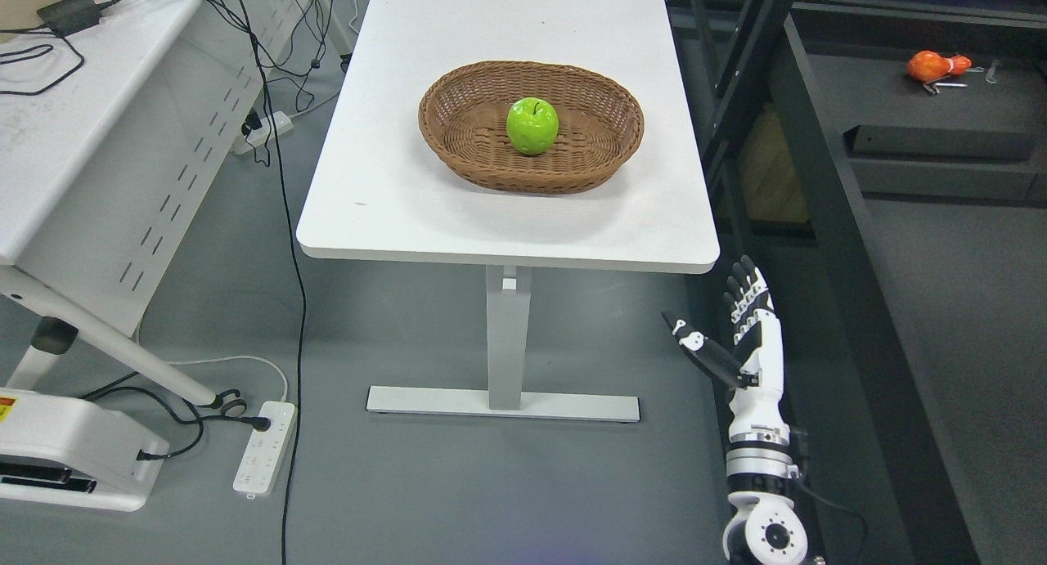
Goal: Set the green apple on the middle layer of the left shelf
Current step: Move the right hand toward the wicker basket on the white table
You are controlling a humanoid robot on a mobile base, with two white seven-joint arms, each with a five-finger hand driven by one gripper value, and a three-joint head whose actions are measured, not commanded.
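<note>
So the glossy bright-green round apple [532,126] is sitting upright, stem up, right about in the middle of the oval brown woven wicker basket [531,127], and that basket sits on the white rectangular desk [393,197] toward its near edge, a bit closer to the near right corner than the left. The robot's right hand [740,328], black and white with jointed fingers [743,291], is well apart from all of it, hanging below the desk's near right corner with the fingers straight and spread, thumb stuck out to the side, holding nothing. Left arm isn't in the shot at all. My read on the apple: it looks hard and smooth with a shiny skin, probably a plastic prop or a waxy real one, so I'd guess light-ish, stiff, not fragile, but slippery. A pinch with two fingertips would likely squirt it out. I'd come down from above and wrap the fingers around the widest part of the body, thumb opposite the others, staying off the stem. The basket walls are low and slope outward, so there's room to get fingers in beside it, though the weave could snag a fingertip and the basket itself looks light enough to slide if bumped. The dark metal shelving [826,197] shows off the desk's right edge; I can't see a left shelf from here, so nothing is placed yet.
</note>
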